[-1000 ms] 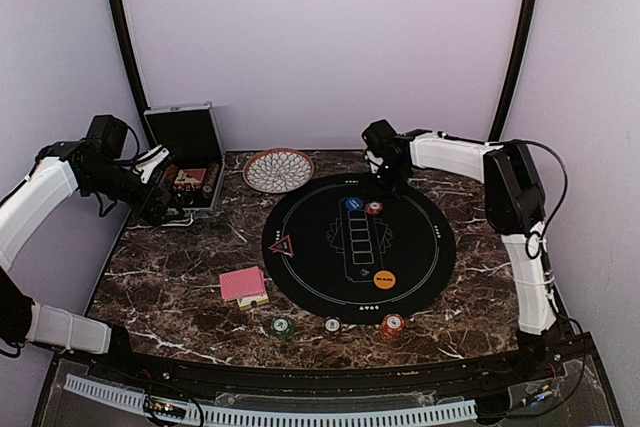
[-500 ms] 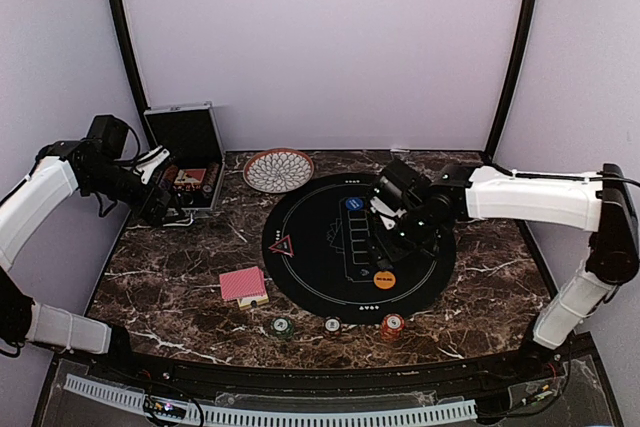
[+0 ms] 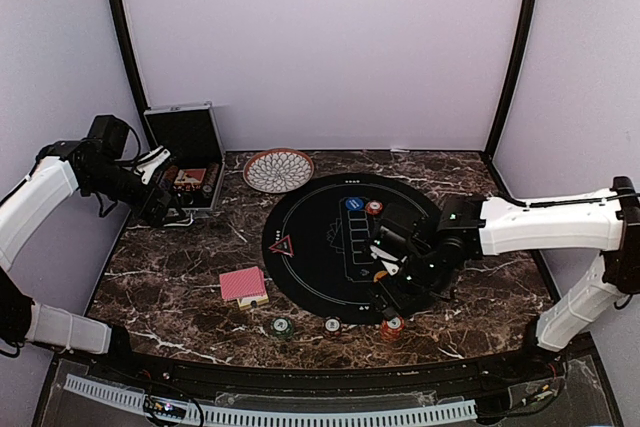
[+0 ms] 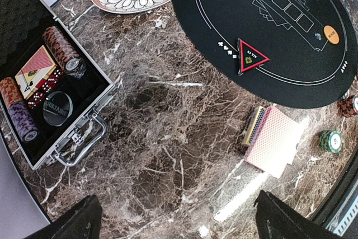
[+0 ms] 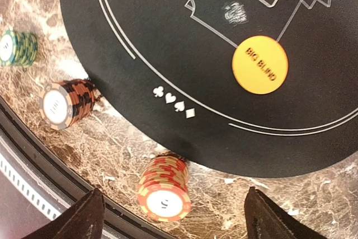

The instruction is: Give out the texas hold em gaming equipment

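Observation:
Three chip stacks stand on the marble at the mat's near edge: a green stack, a dark striped stack and a red stack. My right gripper hovers open over the red stack, which lies between its fingers in the wrist view. The orange Big Blind button sits on the black mat. The blue button has a red chip beside it. The red triangle marker is at the mat's left. The red-backed card deck lies left of the mat. My left gripper is open and empty by the case.
An open silver-edged black case at the back left holds more chips and cards. A patterned bowl stands behind the mat. The table's near rail runs close to the chip stacks.
My right arm has swung from the mat's far side across the mat to its near edge, over the red chip stack. The left arm has not moved.

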Motion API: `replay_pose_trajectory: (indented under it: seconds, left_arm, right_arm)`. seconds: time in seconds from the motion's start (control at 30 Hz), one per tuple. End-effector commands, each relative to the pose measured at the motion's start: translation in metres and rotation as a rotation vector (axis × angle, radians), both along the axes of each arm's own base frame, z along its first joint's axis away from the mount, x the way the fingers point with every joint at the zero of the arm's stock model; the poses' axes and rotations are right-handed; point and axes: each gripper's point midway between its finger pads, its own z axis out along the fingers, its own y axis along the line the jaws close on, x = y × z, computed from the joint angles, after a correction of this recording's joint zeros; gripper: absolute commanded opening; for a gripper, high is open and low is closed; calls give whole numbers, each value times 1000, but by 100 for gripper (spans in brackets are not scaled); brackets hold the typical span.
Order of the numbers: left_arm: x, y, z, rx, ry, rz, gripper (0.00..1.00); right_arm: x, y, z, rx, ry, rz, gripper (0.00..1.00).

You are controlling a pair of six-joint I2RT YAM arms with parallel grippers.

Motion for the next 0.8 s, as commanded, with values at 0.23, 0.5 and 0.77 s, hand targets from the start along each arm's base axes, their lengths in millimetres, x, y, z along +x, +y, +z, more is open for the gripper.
replay_pose_trajectory:
  seconds: [0.23, 0.5, 0.77]
  left_arm:
    - [-7, -3, 6, -10, -6, -19, 99]
    - [-6, -4, 7, -11, -9, -21, 99]
    - [-7, -3, 6, -8, -7, -20, 99]
  right_arm:
    - [-14, 5, -33, -65, 39, 36, 78]
    - [-12, 3, -44, -95, 37, 41, 77]
    - [-13, 1, -50, -104, 43, 43, 72]
